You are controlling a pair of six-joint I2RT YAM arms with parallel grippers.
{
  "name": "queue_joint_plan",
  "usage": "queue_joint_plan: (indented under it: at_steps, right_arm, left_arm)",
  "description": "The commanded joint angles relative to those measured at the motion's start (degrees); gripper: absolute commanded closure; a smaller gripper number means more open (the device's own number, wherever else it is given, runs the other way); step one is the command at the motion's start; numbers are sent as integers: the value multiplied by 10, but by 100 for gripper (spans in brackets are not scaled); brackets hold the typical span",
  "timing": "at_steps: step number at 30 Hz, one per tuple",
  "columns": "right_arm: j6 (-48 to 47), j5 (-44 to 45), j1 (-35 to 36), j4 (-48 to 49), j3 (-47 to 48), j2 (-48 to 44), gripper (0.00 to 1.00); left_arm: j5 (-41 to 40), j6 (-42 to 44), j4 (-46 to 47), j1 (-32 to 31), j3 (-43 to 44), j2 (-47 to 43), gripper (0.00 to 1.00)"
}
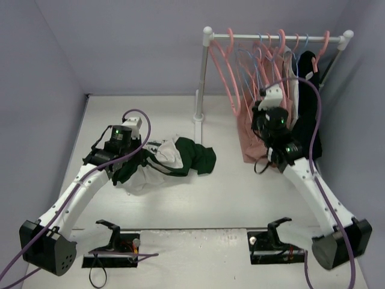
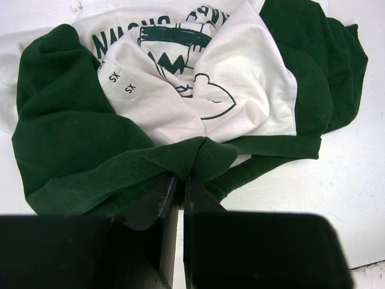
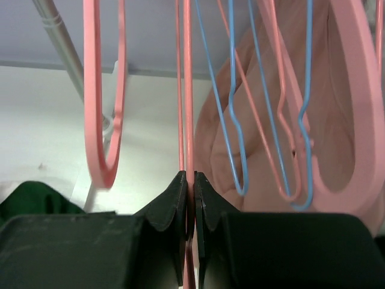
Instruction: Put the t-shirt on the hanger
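Pink wire in one claw, green cloth in the other: both grips made, nothing lifted off the rail yet.

Right gripper (image 3: 189,180) is pinched tight on a thin pink triangular wire hanger (image 3: 187,90), which hangs from the white rack rail (image 1: 277,37) at the far right corner of the desk (image 1: 240,198), among light-blue wire hangers (image 3: 234,132) and a salmon-pink garment (image 3: 337,120). Left gripper (image 2: 180,183) is clamped on a dark green fold of the cream-white cloth t-shirt with dark green sleeves (image 2: 240,84), bunched up left of the desk's centre. My read: this is the fetching stage. Next, unhook the hanger and carry it over, and the shirt needs spreading to find its neck. The wrist views show the two bites best, and only the top view shows shirt and rack lying well apart.
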Motion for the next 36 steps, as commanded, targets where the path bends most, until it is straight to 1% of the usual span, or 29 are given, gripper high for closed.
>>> queue_joint_plan:
  at_steps: [1, 5, 8, 13, 21, 29, 32, 36]
  right_arm:
    - [53, 0, 16, 23, -71, -81, 100]
    - [79, -6, 36, 6, -139, -129, 100]
    - [111, -3, 62, -28, -166, -156, 100]
    - [162, 15, 110, -74, -191, -194, 100]
    - [201, -16, 129, -93, -241, -284, 100]
    - [176, -65, 136, -107, -239, -312, 100]
    - [146, -91, 137, -107, -229, -325, 100]
    - [110, -163, 138, -108, -214, -320, 100]
  left_arm:
    - [1, 2, 21, 3, 12, -8, 100]
    - [0, 5, 23, 3, 13, -10, 100]
    - [-1, 8, 23, 3, 13, -10, 100]
    - [-10, 12, 22, 3, 15, -9, 100]
    - [-9, 14, 24, 3, 16, -7, 100]
    - [-9, 21, 30, 3, 17, -9, 100]
    - [-7, 22, 34, 3, 18, -10, 100]
    - [-11, 30, 35, 3, 22, -15, 100]
